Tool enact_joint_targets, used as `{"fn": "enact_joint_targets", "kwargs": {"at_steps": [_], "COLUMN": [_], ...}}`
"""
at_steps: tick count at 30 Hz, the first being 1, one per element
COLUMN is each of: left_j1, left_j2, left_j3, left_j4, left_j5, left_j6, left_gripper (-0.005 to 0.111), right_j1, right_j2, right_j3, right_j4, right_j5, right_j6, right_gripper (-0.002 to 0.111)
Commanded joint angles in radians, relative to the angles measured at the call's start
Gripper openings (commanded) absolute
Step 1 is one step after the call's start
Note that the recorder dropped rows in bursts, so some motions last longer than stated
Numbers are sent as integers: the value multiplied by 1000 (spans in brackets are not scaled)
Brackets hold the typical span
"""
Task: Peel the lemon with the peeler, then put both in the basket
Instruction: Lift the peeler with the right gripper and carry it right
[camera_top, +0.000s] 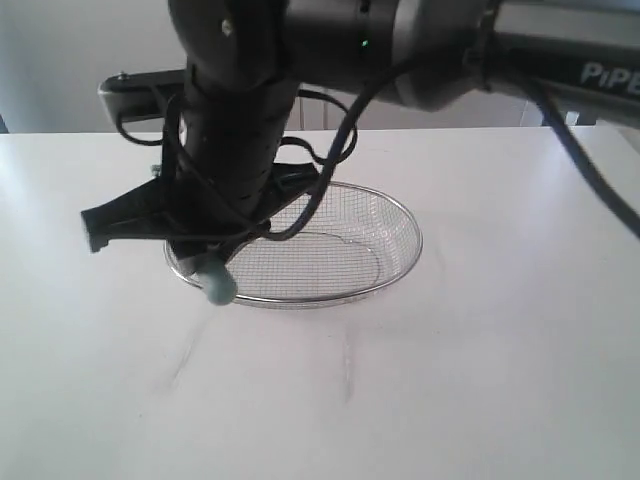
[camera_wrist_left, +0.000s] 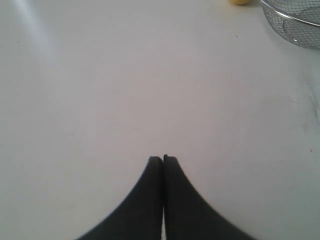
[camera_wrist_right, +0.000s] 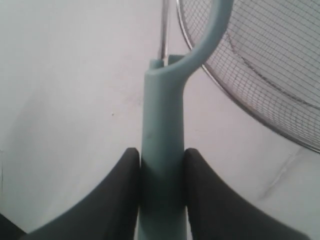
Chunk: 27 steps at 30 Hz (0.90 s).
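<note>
Since the peeler (camera_wrist_right: 162, 125) belongs in the basket (camera_wrist_right: 270, 60), the right gripper (camera_wrist_right: 161, 155) clamps its handle by the rim; the left gripper (camera_wrist_left: 163, 159) hangs empty, jaws together.

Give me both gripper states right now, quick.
Left gripper: closed, holding nothing.
Right gripper: closed on the peeler, gripping its handle.

Your white table (camera_top: 500, 380) glares bright and washed out; shadows are faint, and the close peeler (camera_wrist_right: 162, 140) looks soft.
</note>
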<state>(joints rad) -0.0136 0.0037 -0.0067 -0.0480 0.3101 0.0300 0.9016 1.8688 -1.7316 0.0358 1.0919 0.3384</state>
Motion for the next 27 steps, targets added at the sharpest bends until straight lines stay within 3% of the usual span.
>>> {"fn": "enact_joint_targets", "kwargs": {"at_steps": [1,20,27], "left_j1": [1,1,1], "left_j2": [-4,-4,-4], "left_j3": [7,7,7], "left_j4": [-7,-7,-7], "left_j5": [-4,-4,-4], "left_j6": [1,1,1], "left_gripper": [0,0,0], "right_j1": [-74,-298,-391], "right_j2": [-33,-46,-87], "right_j3": [0,0,107], "right_j4": [55,192,188], "right_j5": [20,113,97], "right_j6": [-39,-159,-181], "right_gripper": [0,0,0]}}
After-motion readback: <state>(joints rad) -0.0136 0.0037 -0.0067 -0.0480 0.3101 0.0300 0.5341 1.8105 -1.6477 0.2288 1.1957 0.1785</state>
